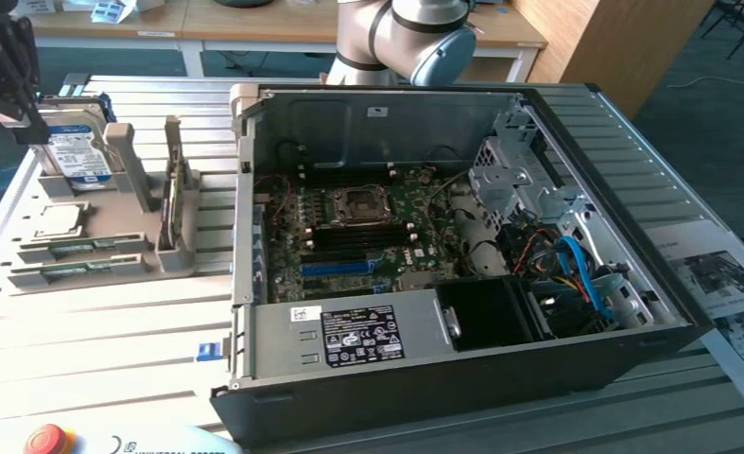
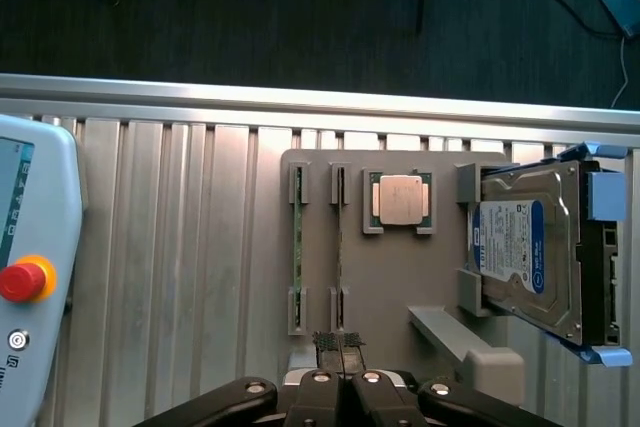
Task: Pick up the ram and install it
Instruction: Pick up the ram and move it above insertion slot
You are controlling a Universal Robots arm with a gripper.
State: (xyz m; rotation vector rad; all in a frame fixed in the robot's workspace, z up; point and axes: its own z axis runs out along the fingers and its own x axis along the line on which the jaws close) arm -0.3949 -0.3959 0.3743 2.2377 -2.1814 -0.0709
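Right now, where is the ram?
Two ram sticks stand on edge in the grey holder, at the exterior view's left of the open computer case, next to the loose processor.

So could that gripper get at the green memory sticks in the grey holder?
Probably yes. The gripper hangs over the grey holder, and nothing covers the two ram sticks standing on edge in it. Its fingers are shut, though, so they would have to open first.
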